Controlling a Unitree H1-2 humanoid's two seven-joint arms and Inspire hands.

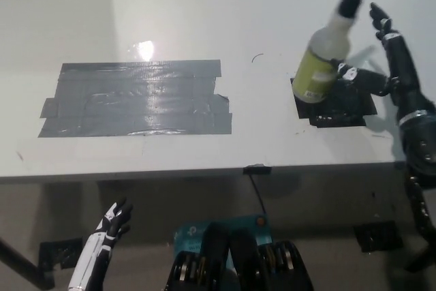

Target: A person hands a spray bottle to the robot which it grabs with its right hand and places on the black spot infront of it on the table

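Note:
The spray bottle (pixel 323 56), white with a yellowish lower part and a black trigger head, rests with its base on the black spot (pixel 349 105) at the table's right side. It leans, with its top tipped to the right. My black right hand (pixel 394 66) is open just right of the bottle, fingers spread and raised beside the trigger head. Its thumb reaches toward the bottle's side, and I cannot tell if it touches. My white left hand (pixel 112 226) rests open below the table's front edge at the lower left.
A large patch of grey tape (pixel 136 97) covers the left middle of the white table (pixel 204 155). The table's front edge crosses the picture, and a small black clip (pixel 257 169) sits on it near the middle.

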